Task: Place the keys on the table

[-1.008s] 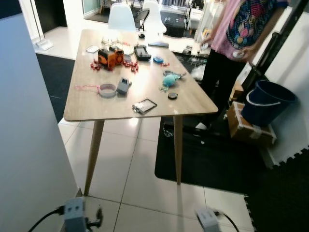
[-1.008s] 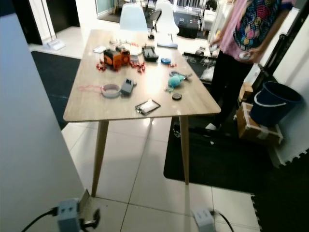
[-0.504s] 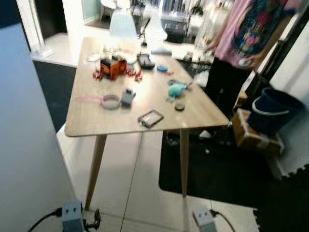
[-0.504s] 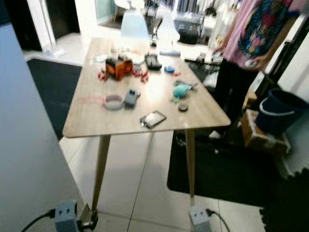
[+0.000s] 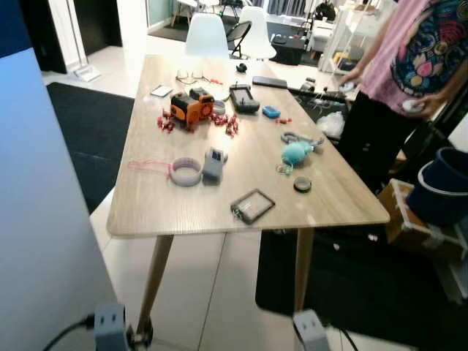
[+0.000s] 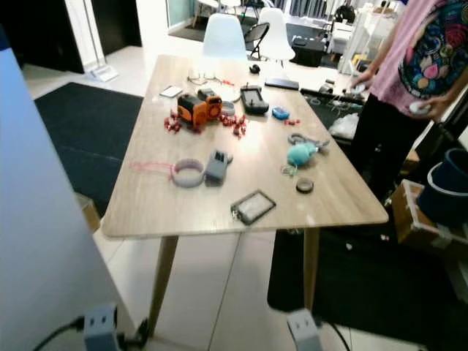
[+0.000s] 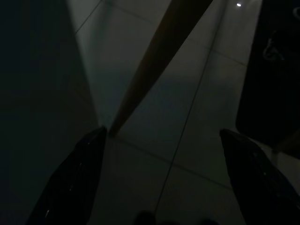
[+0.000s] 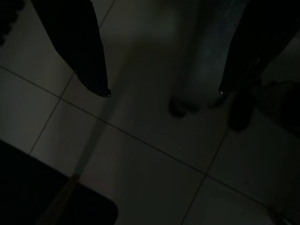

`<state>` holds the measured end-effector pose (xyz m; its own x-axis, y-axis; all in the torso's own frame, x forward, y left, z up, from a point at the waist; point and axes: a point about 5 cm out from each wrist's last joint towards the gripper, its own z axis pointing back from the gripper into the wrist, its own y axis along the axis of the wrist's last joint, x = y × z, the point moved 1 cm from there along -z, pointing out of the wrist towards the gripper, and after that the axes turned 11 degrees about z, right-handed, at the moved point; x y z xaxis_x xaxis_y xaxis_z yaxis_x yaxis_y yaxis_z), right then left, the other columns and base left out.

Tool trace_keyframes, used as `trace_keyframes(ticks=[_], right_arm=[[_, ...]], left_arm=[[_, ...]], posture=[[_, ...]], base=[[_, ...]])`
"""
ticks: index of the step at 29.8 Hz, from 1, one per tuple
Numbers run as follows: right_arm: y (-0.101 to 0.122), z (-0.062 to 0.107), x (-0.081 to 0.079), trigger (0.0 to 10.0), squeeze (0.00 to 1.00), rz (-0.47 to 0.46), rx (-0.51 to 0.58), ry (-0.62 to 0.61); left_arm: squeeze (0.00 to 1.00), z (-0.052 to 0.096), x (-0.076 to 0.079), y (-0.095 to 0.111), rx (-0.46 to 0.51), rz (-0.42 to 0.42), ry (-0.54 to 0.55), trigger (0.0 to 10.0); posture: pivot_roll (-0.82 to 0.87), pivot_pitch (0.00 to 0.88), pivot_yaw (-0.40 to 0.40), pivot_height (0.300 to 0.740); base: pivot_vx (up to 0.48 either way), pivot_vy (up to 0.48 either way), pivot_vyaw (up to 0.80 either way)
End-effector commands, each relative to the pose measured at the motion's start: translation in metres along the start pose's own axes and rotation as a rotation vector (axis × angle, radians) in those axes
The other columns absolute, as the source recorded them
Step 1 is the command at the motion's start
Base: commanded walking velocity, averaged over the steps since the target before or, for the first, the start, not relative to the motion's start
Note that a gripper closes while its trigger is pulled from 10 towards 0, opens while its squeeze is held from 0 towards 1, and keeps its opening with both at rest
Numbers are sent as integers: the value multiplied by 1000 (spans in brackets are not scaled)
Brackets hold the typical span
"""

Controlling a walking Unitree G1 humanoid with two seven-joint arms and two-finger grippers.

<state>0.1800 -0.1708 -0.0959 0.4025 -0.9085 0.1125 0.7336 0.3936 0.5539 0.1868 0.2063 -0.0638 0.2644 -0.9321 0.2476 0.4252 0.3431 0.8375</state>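
A bunch of keys on a teal plush keyring (image 5: 296,151) lies on the light wooden table (image 5: 161,212), toward its right side. Both arms hang low in front of the table, with their grey wrists at the bottom of the eye views. In the dark left wrist view my left gripper (image 7: 162,132) is open over floor tiles, near a table leg (image 7: 159,61), and holds nothing. My right gripper (image 8: 163,91) is also open above the tiles, with nothing between its fingers.
On the table also lie an orange gadget (image 5: 189,107), a tape ring with a pink cord (image 5: 185,172), a card holder (image 5: 252,205) and a black disc (image 5: 302,184). A person in pink (image 5: 409,58) stands right of the table by a blue bucket (image 5: 446,194). A pale panel (image 5: 44,219) rises at my left.
The camera has moved closer, so the table looks larger and sits further right. The things on it lie as before. Both arms still hang low.
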Motion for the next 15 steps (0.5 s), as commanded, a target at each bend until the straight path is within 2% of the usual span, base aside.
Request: trace_keyframes(ticks=[1, 12, 15], right_arm=[[-5, 2, 8, 10000, 0, 2, -17, -19], [-5, 2, 7, 10000, 0, 2, -17, -16], [-6, 2, 6, 10000, 0, 3, -17, -17]], left_arm=[[0, 0, 5, -3, -8, 9, -10, 10000], [0, 1, 5, -3, -7, 10, -11, 10000], [0, 1, 5, -3, 0, 3, -11, 10000]], posture=[[94, 44, -86, 740], [94, 48, -86, 740], [93, 48, -86, 740]], base=[[296, 0, 0], [291, 0, 0], [0, 0, 0]])
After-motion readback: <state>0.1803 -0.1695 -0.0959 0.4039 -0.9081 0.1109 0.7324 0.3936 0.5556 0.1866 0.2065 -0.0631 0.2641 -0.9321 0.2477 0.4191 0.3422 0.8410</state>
